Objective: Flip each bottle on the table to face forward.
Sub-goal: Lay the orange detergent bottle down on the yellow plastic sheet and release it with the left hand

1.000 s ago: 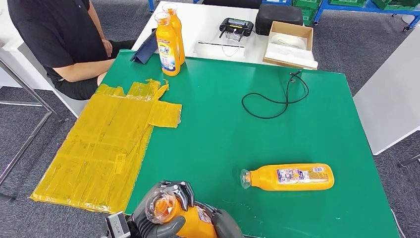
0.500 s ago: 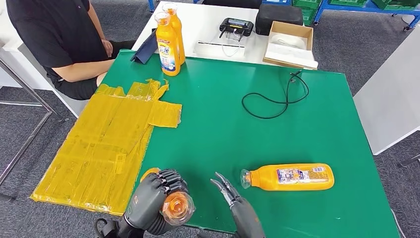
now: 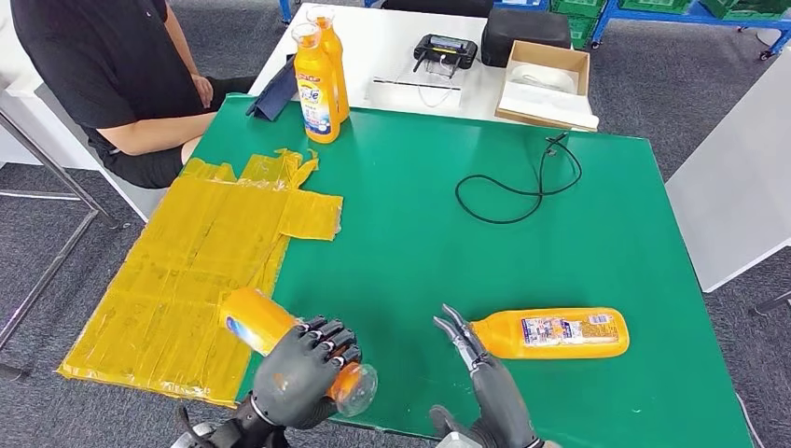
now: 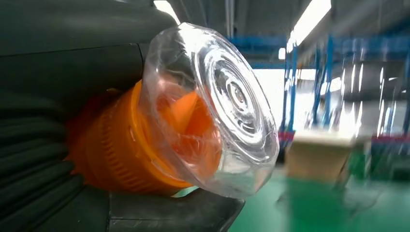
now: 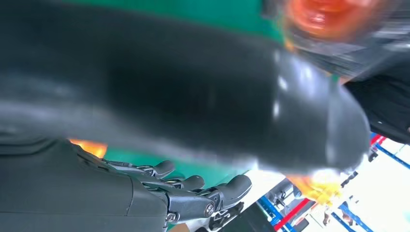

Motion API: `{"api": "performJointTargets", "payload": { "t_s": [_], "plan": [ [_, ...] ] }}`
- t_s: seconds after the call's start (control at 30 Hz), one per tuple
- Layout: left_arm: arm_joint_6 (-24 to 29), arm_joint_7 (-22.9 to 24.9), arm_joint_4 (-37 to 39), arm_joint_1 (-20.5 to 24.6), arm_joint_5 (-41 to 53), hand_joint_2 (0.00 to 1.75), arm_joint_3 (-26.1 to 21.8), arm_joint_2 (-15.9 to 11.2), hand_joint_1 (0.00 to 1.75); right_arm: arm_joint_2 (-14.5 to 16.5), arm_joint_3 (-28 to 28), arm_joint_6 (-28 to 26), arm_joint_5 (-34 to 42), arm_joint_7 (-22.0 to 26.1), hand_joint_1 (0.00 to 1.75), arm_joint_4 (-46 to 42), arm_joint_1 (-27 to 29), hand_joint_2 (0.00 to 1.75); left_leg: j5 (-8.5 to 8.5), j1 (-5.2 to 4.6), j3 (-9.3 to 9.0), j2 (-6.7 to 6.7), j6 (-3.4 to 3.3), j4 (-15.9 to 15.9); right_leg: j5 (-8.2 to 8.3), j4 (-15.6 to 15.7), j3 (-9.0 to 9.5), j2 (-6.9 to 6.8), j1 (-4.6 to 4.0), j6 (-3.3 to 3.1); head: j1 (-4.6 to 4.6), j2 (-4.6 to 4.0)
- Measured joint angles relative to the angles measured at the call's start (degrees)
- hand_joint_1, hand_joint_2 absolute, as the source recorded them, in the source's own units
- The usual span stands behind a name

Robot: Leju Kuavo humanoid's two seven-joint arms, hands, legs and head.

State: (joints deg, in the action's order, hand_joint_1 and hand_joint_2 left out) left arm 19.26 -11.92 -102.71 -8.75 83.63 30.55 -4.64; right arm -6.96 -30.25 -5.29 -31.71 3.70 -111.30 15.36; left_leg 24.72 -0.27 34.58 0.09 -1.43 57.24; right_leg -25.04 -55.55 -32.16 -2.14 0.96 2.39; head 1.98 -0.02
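Orange bottle [image 3: 266,327] in left hand [image 3: 300,373], black cable [image 3: 522,182] beyond, possibly loose.

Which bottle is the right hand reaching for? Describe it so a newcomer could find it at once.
On the green table, look at the near right part, in front of the black cable. The orange bottle there lies on its side, label up, by the right hand; the others stand or are held.

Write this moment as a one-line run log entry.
left hand: grips orange bottle | right hand: open beside lying bottle
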Motion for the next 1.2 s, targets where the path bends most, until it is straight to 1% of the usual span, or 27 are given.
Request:
{"api": "performJointTargets", "payload": {
  "t_s": [0.1,0.27,0.43,0.6,0.8,0.83,0.93,0.97,1.03,1.1,1.17,1.2],
  "plan": [
    [-0.2,1.8,5.8,2.2,1.3,1.75,0.8,-0.7,1.75,-0.2,2.6,1.8,1.0,1.1,0.00,0.0,0.0,0.00,-0.01,0.00,0.00,0.01,0.00,0.0,0.02,0.0,0.00,0.01,0.00,0.01,0.00,0.00],
    [-2.6,4.9,17.3,7.2,2.5,1.75,1.2,-1.3,1.75,-0.5,5.4,4.5,1.4,2.9,0.00,0.5,-0.5,0.00,-0.01,-0.01,0.00,0.00,-0.01,0.0,0.02,0.0,0.04,0.00,0.01,0.01,0.00,0.00],
    [-4.0,5.8,27.9,13.6,1.1,1.75,-1.2,-1.5,1.75,-1.2,6.9,5.6,1.7,3.9,0.00,1.2,-1.1,0.00,-0.01,0.00,-0.14,0.03,-0.01,0.0,0.02,0.0,0.17,0.01,-0.01,0.00,0.02,0.00],
    [-4.9,5.8,32.6,16.6,0.2,1.75,-3.3,-1.7,1.75,-1.6,7.3,5.7,1.7,3.9,0.00,1.6,-1.3,0.00,-0.03,0.02,-0.19,0.02,0.01,0.0,0.01,0.0,0.21,0.00,-0.02,0.00,0.01,0.00],
    [-7.0,6.1,36.8,20.5,-0.7,1.75,-7.3,-1.6,1.75,-2.1,7.3,5.9,1.1,3.9,0.00,2.6,-1.7,0.00,-0.03,0.01,-0.22,0.01,0.01,0.0,0.01,0.0,0.25,0.01,-0.01,0.00,0.01,0.00],
    [-7.2,6.1,37.3,21.0,-0.7,1.75,-7.8,-1.6,1.32,-2.2,7.3,5.9,1.0,3.9,0.00,2.7,-1.8,0.00,-0.03,0.01,-0.23,0.01,0.00,0.0,0.01,0.0,0.26,0.01,-0.01,0.00,0.01,0.00],
    [-7.2,5.8,38.6,21.8,-0.7,0.44,-8.9,-1.6,0.01,-2.4,7.3,5.9,0.7,3.8,0.00,3.3,-2.1,1.31,-0.03,0.01,-0.25,0.01,0.00,0.0,0.01,0.0,0.28,0.01,-0.01,0.00,0.01,0.00],
    [-7.1,5.6,38.9,21.9,-0.7,0.00,-9.1,-1.6,0.00,-2.4,7.4,5.8,0.1,3.6,0.00,3.4,-2.2,1.75,-0.03,0.01,-0.24,0.01,0.00,0.0,0.01,0.0,0.28,0.01,-0.01,0.00,0.01,0.00],
    [-6.3,5.0,39.1,21.9,-0.8,0.00,-9.3,-1.4,0.00,-2.4,7.7,5.1,-3.1,2.5,0.00,3.8,-2.4,1.75,-0.03,0.01,-0.24,0.01,0.00,0.0,0.01,0.0,0.29,0.01,-0.01,0.00,0.01,0.00],
    [-5.9,4.2,38.4,21.3,-1.7,0.00,-9.7,-0.9,0.00,-2.1,8.3,3.9,-9.0,0.7,0.00,4.2,-2.7,1.75,-0.03,0.01,-0.24,0.01,0.00,0.0,0.01,0.0,0.29,0.00,0.00,0.00,0.01,0.00],
    [-6.3,3.5,37.0,20.3,-2.8,0.00,-10.0,-0.3,0.00,-1.7,9.0,3.1,-13.8,-0.8,0.00,4.6,-3.1,1.75,-0.03,0.00,-0.23,0.00,0.00,0.0,0.01,0.0,0.28,0.00,0.01,0.00,0.01,0.00],
    [-6.5,3.3,36.3,19.8,-3.1,0.00,-10.0,0.0,0.00,-1.6,9.3,3.0,-14.9,-1.2,0.00,4.7,-3.3,1.75,-0.03,-0.01,-0.22,0.00,0.00,0.0,0.01,0.0,0.28,-0.01,0.01,0.00,0.00,0.00]
  ]
}}
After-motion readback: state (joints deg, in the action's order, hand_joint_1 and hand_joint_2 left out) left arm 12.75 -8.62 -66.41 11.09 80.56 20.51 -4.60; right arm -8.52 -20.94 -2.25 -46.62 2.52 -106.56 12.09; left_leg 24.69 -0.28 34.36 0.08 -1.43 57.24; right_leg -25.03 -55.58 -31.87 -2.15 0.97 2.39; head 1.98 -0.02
